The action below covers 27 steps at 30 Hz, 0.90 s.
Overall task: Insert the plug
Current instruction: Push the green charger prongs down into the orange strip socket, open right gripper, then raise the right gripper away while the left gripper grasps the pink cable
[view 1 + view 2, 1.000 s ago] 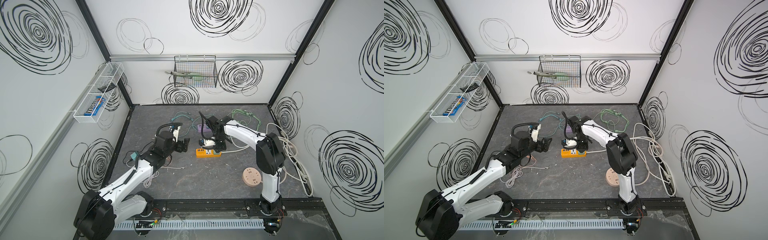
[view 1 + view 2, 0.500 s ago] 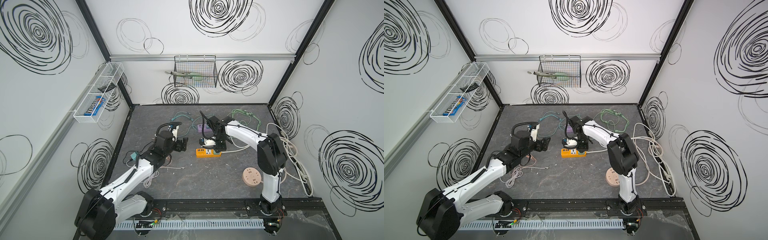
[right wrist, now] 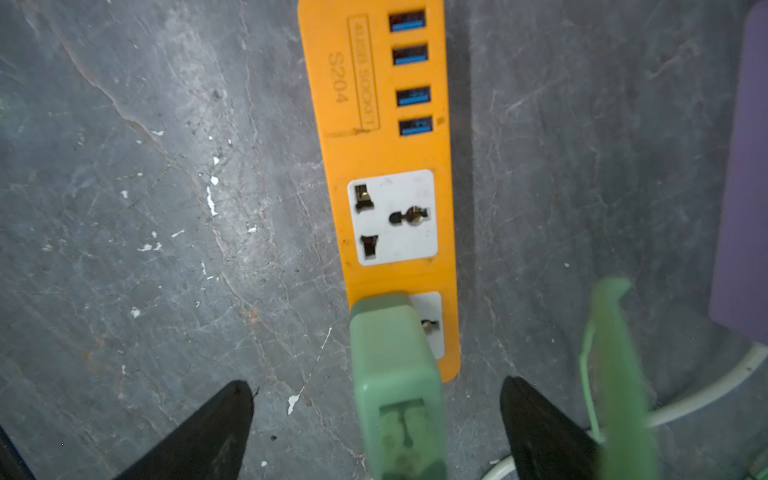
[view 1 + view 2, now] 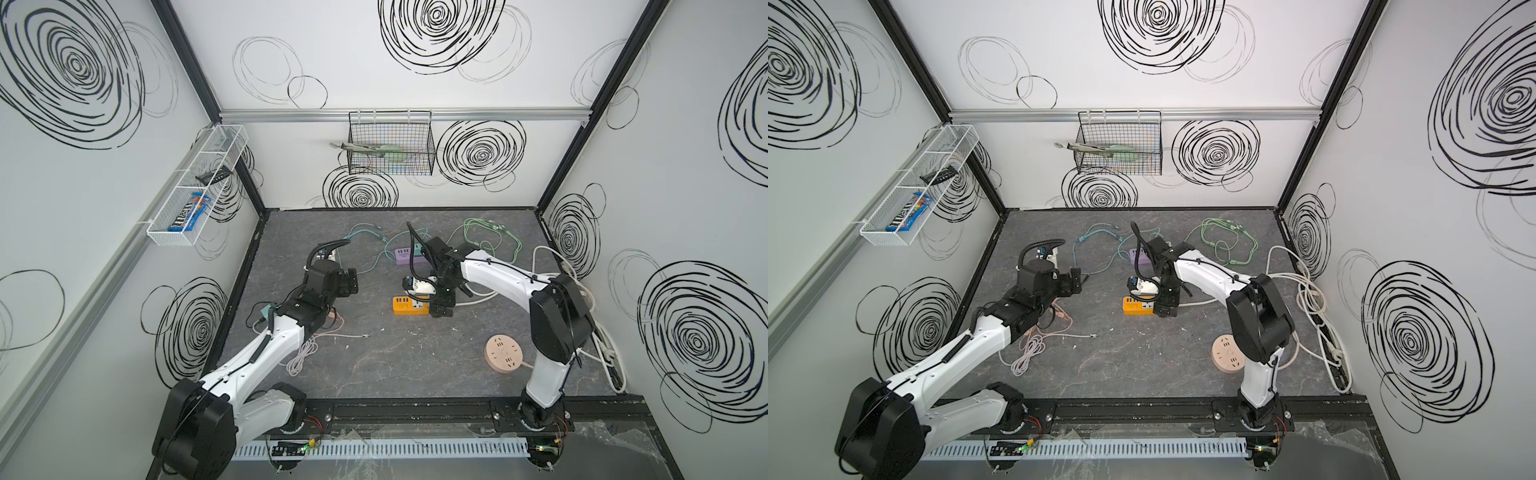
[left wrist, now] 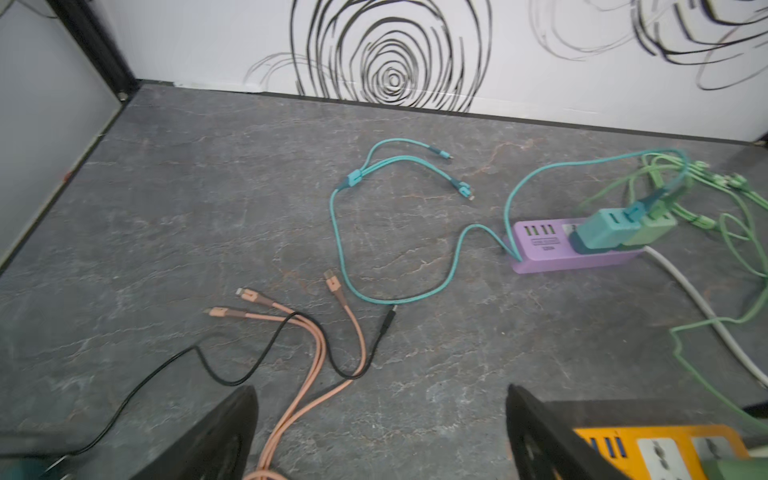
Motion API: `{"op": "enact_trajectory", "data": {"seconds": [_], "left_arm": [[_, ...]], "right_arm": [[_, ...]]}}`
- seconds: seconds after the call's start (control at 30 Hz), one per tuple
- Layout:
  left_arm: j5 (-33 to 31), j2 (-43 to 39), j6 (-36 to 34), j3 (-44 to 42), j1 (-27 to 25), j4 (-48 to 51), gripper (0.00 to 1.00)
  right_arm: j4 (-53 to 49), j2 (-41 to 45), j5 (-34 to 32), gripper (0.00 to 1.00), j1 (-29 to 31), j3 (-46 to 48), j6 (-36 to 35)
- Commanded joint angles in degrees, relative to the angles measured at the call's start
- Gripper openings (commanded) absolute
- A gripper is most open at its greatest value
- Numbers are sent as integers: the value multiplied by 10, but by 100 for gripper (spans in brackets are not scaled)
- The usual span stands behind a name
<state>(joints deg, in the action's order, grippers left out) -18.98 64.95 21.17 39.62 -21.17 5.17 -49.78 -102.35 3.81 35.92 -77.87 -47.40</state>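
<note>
Plastic in a pale, matte green makes up the green plug [image 3: 395, 374], a blocky, round-cornered body that stands in the end socket of the orange power strip [image 3: 382, 145]. It covers most of that socket's white faceplate, leaving one slot showing beside it. The insertion looks done or all but done. Whether the pins are pressed fully home cannot be told from this angle, so a check of the seating and the arm's retreat seem to be all that is left.

The right jaws stand wide apart on either side of the plug, touching nothing and holding nothing. A green cable [image 3: 615, 374] hangs blurred beside one of them.

Further along the glossy, slightly scuffed strip sit a free white socket [image 3: 392, 217] and four blue USB ports [image 3: 409, 70]. It lies flat on the dark, stone-veined surface [image 3: 145, 208], which is flecked with white chips.

The left jaws, well apart from the plug, are likewise fully spread and empty above thin peach cables [image 5: 316, 353], with a purple power strip [image 5: 569, 249] beyond.
</note>
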Motion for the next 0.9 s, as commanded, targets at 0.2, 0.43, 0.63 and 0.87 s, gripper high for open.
{"op": "enact_trajectory", "data": {"seconds": [0.2, 0.43, 0.63, 0.87], "left_arm": [[-81, 33, 81, 52, 22, 87, 96], [-18, 60, 92, 67, 37, 145, 96], [14, 59, 115, 64, 48, 213, 96], [18, 33, 226, 42, 6, 298, 93]], "right_arm": [[103, 156, 32, 97, -22, 97, 18], [312, 313, 42, 97, -33, 229, 78], [560, 425, -48, 97, -40, 354, 137], [635, 433, -139, 97, -61, 370, 190]]}}
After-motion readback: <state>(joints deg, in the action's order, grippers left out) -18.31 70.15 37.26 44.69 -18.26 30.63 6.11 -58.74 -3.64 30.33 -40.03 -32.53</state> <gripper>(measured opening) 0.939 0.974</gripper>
